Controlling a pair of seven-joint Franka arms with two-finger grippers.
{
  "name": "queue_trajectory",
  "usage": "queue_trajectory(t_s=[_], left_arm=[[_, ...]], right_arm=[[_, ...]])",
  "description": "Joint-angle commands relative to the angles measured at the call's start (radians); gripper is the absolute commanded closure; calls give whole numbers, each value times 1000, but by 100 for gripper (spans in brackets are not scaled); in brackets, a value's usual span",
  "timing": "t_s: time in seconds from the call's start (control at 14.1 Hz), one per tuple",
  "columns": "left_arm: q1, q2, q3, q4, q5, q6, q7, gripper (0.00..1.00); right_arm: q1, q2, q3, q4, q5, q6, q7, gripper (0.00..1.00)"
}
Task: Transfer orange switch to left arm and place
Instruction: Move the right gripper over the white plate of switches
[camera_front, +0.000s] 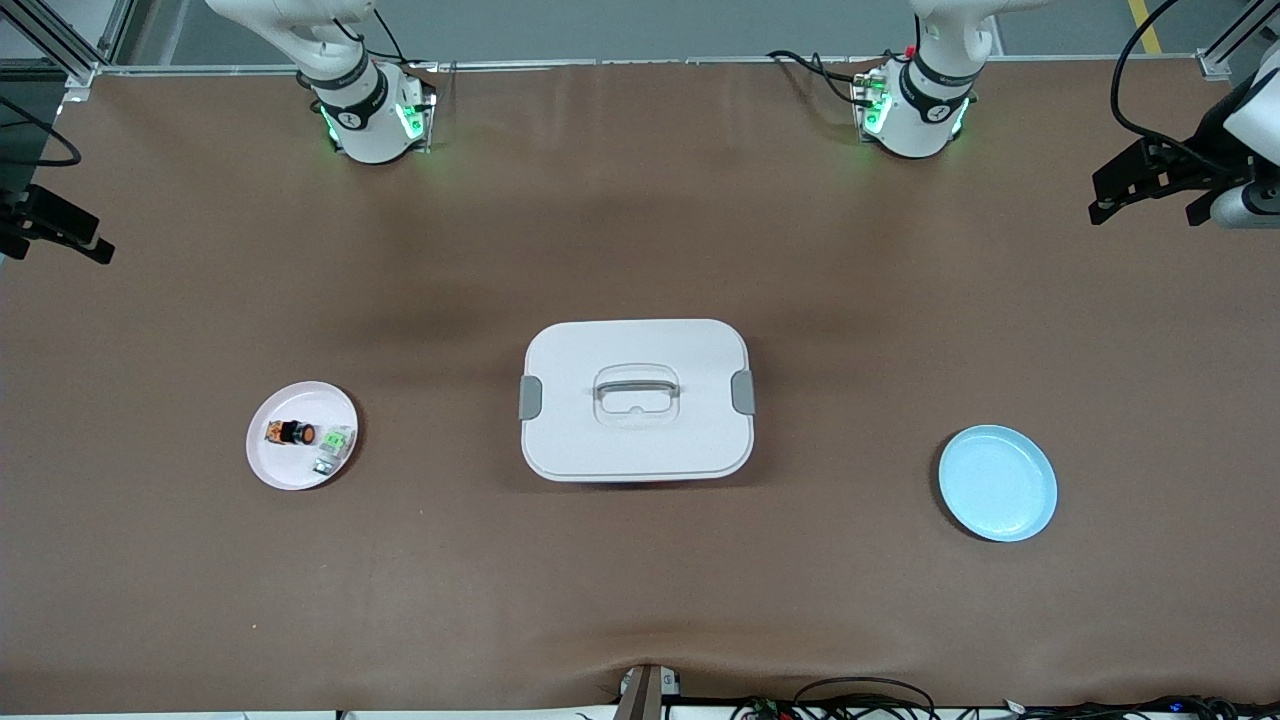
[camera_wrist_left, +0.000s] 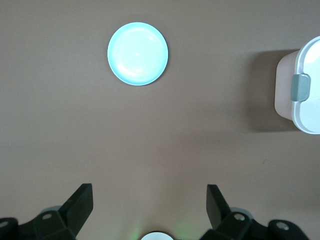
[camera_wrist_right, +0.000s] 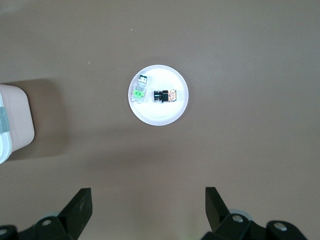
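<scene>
Orange switch (camera_wrist_right: 166, 95) lies on a pink plate (camera_wrist_right: 165, 116) beside a green-and-clear part (camera_wrist_right: 139, 92), well clear of the right gripper (camera_wrist_right: 148, 207), jaws spread, empty. Left gripper (camera_wrist_left: 150, 207), jaws likewise spread, hangs high above the table with a blue plate (camera_wrist_left: 138, 53) ahead of its jaws and the box (camera_wrist_left: 306, 92) off to one side.

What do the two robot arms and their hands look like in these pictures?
Both arms are white with black joint bands; green lights glow at the right arm's base and the left arm's base, where black cables run. The left hand and the right hand each have two black, wedge-shaped fingers on a black body.
</scene>
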Motion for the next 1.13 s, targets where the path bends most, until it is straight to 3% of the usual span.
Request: queue_trajectory(t_s=[0.0,0.5,1.06], left_arm=[[2,4,-3,15,10,-7,11,0],[5,17,-3,18,9,-7,8,0],[3,24,-3,21,7,-13,-3,0]], right_arm=[[-4,-11,7,-6,3,5,1,0],[-21,6,0,23,6,11,4,0],[-50,228,0,30,4,145,-4,0]])
